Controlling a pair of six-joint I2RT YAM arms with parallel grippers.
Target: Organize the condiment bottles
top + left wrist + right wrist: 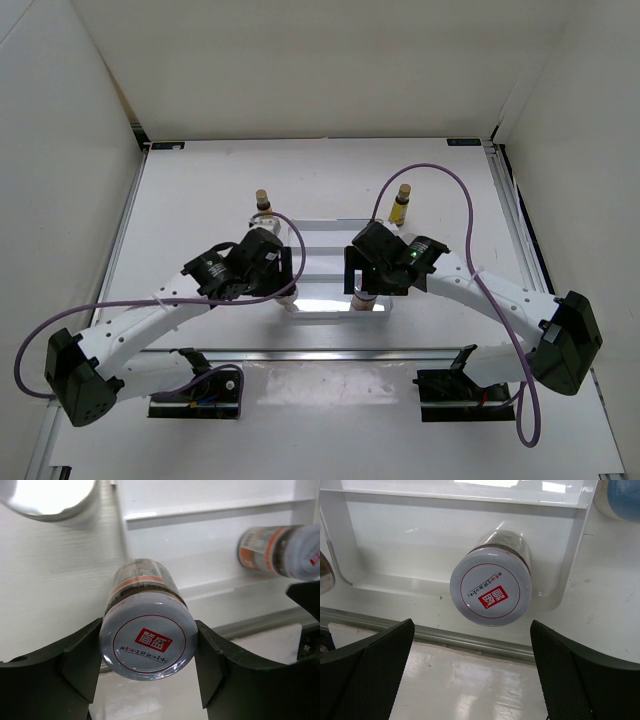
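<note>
In the left wrist view a short pinkish-labelled jar (145,630) with a silver lid and red logo is held up over the front left corner of the white stepped tray (210,545). My left gripper (146,655) is shut on this jar, both fingers against its lid. A second such jar (490,592) stands on the tray's lowest step (395,555). My right gripper (472,670) hangs open just in front of it, its fingers wide apart and touching nothing. From above, both grippers (287,290) (366,292) hover at the tray's front edge. Two slim brown bottles (262,200) (403,203) stand behind the tray.
A silver-lidded jar (47,497) stands left of the tray's back end, next to the left brown bottle. A blue-labelled jar (625,497) stands just outside the tray's right wall. A metal rail (320,352) crosses the table in front of the tray.
</note>
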